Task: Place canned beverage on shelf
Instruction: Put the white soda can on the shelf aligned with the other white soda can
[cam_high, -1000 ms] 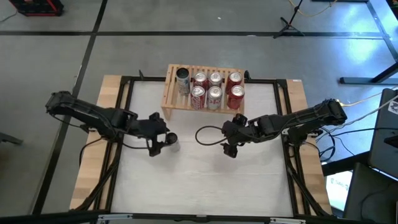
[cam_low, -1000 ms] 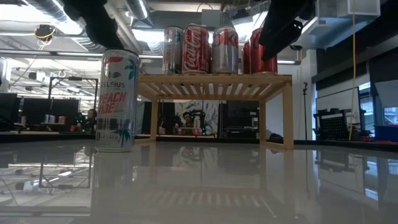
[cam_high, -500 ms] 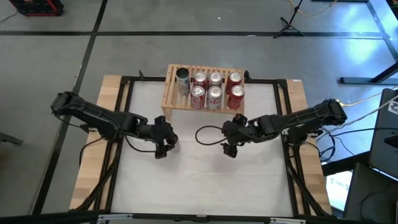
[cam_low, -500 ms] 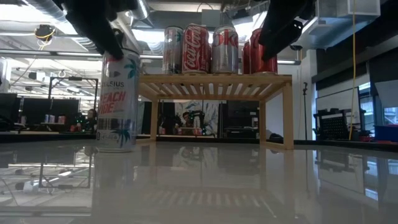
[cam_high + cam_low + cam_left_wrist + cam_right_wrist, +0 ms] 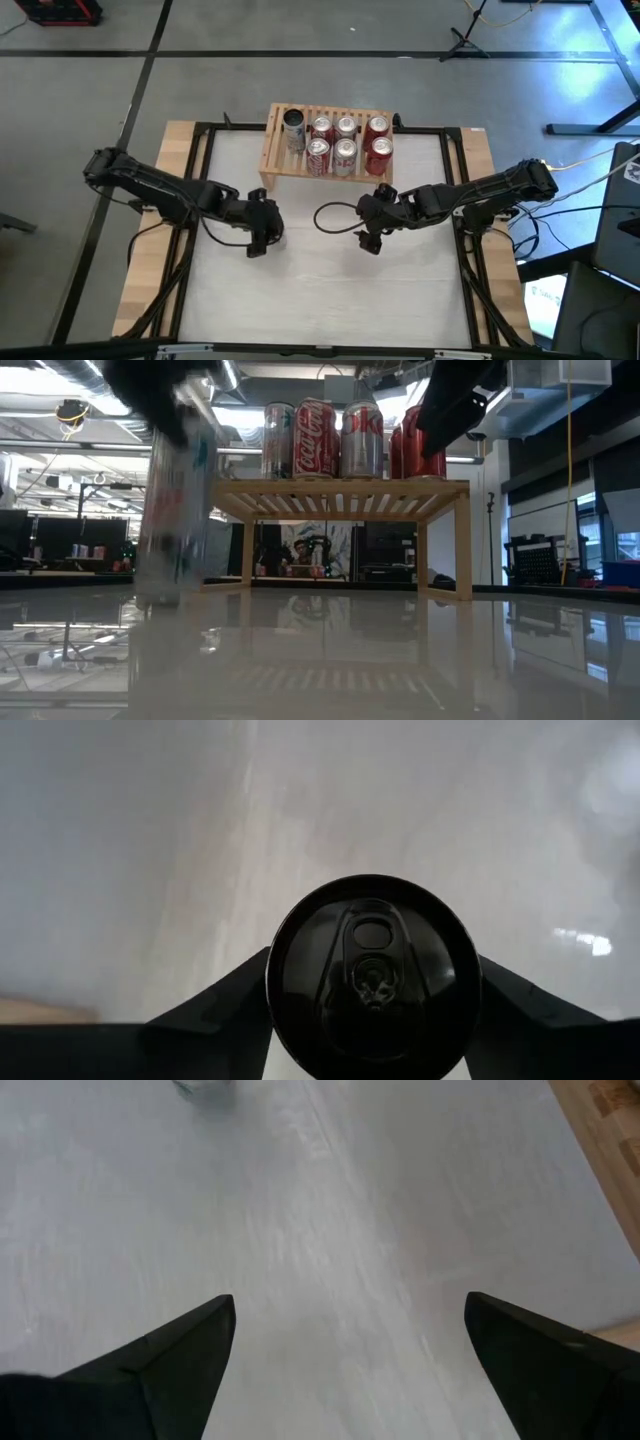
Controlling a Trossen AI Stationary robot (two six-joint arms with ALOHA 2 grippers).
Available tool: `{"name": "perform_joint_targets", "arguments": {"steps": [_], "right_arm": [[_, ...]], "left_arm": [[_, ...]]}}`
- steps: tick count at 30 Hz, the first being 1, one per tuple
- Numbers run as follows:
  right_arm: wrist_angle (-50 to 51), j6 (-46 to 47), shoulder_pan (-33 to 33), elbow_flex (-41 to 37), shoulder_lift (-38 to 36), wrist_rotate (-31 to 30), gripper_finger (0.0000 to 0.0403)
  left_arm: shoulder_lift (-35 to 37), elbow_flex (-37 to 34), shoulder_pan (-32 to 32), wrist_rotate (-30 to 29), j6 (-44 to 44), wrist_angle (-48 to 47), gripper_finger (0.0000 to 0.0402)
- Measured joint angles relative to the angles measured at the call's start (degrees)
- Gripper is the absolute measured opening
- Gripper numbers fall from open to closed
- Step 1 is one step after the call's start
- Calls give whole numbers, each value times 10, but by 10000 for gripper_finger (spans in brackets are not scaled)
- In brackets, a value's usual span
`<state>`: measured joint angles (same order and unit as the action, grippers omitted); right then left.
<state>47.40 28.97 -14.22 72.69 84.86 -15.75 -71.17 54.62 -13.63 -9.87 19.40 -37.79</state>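
A tall white canned beverage with a black top stands under my left gripper at the table's middle left; it shows blurred in the low view. My left gripper is shut on it. The light-wood shelf stands on its two side legs at the far middle, with several cans upright on its slatted top. My right gripper hangs open and empty over the table's middle right, near the shelf's right end. My left gripper pinches the can between its two fingers, on opposite sides of the wall just below the top rim. The fingers come from above, pointing down. The can is about upright; whether its foot is clear of the table I cannot tell.
Bare white tabletop lies in front of both grippers. A black cable loop trails by my right arm. Wooden strips edge the table's left and right sides. The shelf's left front slats show no can.
My left gripper has gone toward the table's right edge, over the white can that stood just beside it, and now covers it from above. The can, sharp and still before, now shows blurred and shifted a little in the low view. My right arm has kept still.
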Motion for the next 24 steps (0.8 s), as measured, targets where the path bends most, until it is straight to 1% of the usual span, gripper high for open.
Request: {"name": "perform_joint_targets", "arguments": {"steps": [3,6,9,11,13,17,19,24], "right_arm": [[-1,0,0,0,0,0,383],[-8,-6,0,0,0,0,383],[-12,-7,0,0,0,0,383],[-11,-7,0,0,0,0,383],[-11,-7,0,0,0,0,383],[-11,-7,0,0,0,0,383],[-11,-7,0,0,0,0,383],[-9,-7,0,0,6,0,383]], "left_arm": [[8,80,4,-1,-5,-51,225],[8,165,16,-4,-27,-122,225],[0,248,41,-6,-49,-174,225],[-8,291,60,-19,-62,-219,225],[-15,324,82,-33,-80,-260,225],[-29,378,136,-38,-132,-273,225],[-39,394,168,-31,-158,-284,226],[-77,422,242,6,-206,-274,227]]}}
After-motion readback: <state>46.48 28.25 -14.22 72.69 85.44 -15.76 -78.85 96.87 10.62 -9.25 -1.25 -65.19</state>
